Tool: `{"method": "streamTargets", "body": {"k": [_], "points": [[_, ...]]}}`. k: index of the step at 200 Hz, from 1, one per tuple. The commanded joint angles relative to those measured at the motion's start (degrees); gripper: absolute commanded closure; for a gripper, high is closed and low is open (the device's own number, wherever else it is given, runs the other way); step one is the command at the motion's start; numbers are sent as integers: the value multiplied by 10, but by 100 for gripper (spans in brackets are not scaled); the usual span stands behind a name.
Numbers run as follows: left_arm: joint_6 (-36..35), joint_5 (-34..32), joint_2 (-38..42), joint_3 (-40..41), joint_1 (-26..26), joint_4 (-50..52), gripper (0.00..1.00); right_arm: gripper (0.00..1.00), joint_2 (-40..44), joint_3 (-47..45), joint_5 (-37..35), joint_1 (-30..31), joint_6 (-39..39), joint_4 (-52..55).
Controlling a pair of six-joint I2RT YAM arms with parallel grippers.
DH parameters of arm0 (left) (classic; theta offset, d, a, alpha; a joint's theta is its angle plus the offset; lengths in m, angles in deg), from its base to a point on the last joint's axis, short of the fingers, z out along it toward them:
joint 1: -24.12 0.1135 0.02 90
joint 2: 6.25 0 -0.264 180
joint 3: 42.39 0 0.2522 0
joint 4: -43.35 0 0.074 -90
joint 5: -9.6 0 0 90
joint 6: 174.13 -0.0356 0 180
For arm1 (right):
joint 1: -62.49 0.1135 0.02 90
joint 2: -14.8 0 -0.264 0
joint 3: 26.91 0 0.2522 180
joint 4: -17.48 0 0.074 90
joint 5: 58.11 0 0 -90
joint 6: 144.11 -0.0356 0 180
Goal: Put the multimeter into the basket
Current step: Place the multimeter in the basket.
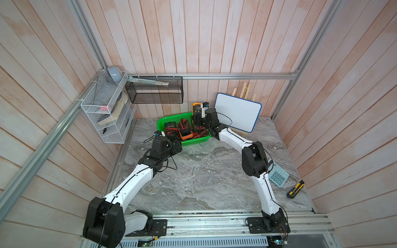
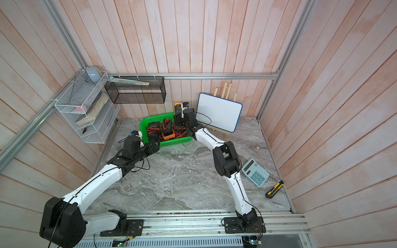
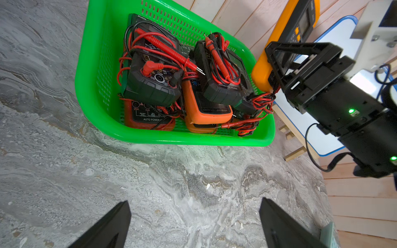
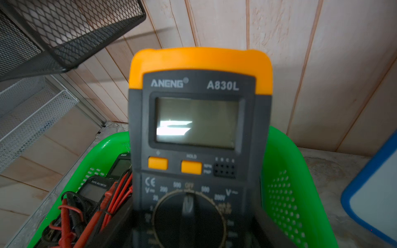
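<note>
1. Multimeter (image 1: 196, 109), yellow-cased, stands upright in both top views, at upper centre of the frame, over the far right corner of the basket (image 1: 159, 124). The right gripper (image 1: 198, 120) is closed tight on its lower half. The left gripper (image 1: 177, 147) hangs at the basket's near left corner.
2. Left wrist view: the left fingers (image 3: 117, 225) spread wide at the bottom edge, with nothing between them and bare table (image 3: 171, 182) below. The basket at upper centre holds other meters (image 3: 150, 85) and tangled leads (image 3: 214, 55). The held multimeter is at upper right, by the rim.
3. Right wrist view: the multimeter fills the centre, its blank screen facing the lens, with the green basket behind its lower half.
</note>
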Motion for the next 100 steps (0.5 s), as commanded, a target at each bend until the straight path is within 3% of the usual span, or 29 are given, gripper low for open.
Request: {"method": "streamTargets", "body": {"k": [1,47,100], "points": [[4,8,11,12,3,-10,0,44,-16,29,-8,6,14,48],[4,6,11,10,2,-10,0,18,-25,38,-18,16,21,73],[4,4,11,6,3,-11,0,9,-20,41,-23,23,32,88]]}}
